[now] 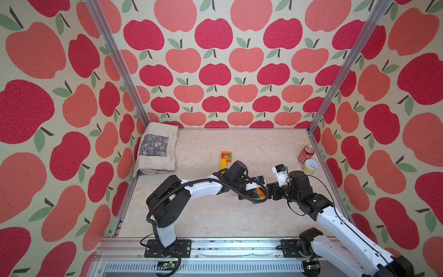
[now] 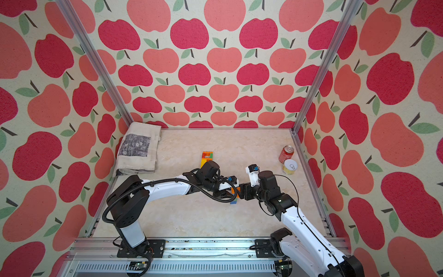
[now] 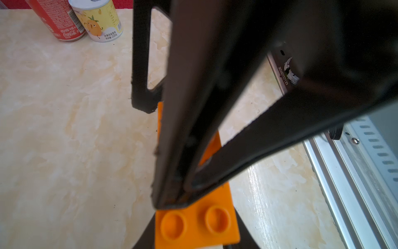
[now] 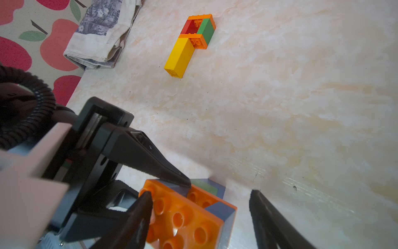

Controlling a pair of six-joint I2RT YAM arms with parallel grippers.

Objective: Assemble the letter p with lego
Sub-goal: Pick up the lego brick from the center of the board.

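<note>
On the bench (image 1: 215, 215), which fills the floor of the apple-papered cell, the folded cloth (image 1: 157, 150) lies in the far left corner. The red soda can (image 1: 306, 154) and the yellow can (image 1: 309, 166) stand touching by the right edge. Near the middle, well clear of both arms, lies a lego figure (image 4: 191, 43): orange across the top, red and green down the sides, orange across the middle and a yellow stem below, so it already reads roughly as a P. Nearer the front the two arms meet over a loose lego cluster (image 4: 185, 217), an orange studded piece joined to blue and green bricks. The left gripper (image 1: 254, 191) is clamped narrowly on the orange piece, with one finger pressed on its upper face. The right gripper (image 4: 200, 194) stands wide around the cluster, one fingertip touching the orange edge and the other apart from the blue side. The step in hand looks like a two-handed job on this cluster, either a handover or pulling a brick free; I cannot tell which. Next, the right gripper probably needs to centre on the blue and green part and close squarely, while the left holds firm against twisting.
</note>
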